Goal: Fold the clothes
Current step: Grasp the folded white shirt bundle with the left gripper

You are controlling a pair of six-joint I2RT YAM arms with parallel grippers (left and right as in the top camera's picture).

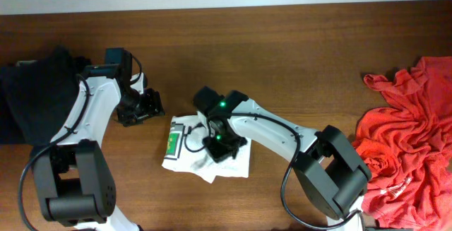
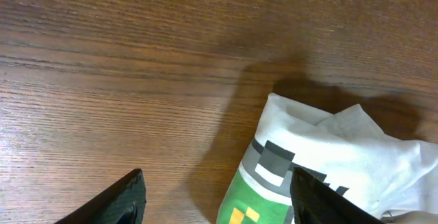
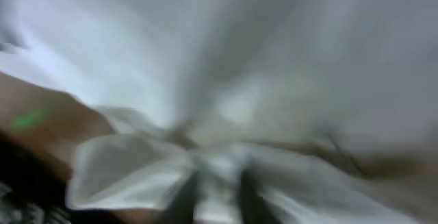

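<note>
A white shirt (image 1: 201,159) with a green print lies folded into a small bundle at the table's middle. My right gripper (image 1: 222,146) is down on its top. In the blurred right wrist view, white cloth (image 3: 226,80) fills the frame, and the two dark fingers (image 3: 222,196) sit close together with a fold of it pinched between them. My left gripper (image 1: 146,107) is open and empty, just left of the shirt. The left wrist view shows its fingers (image 2: 217,186) spread wide over bare wood, with the shirt's printed corner (image 2: 321,148) near the right finger.
A pile of crumpled red clothes (image 1: 409,139) lies at the table's right edge. Dark clothing (image 1: 35,90) is heaped at the far left beside the left arm's forearm. A wall runs along the table's back edge.
</note>
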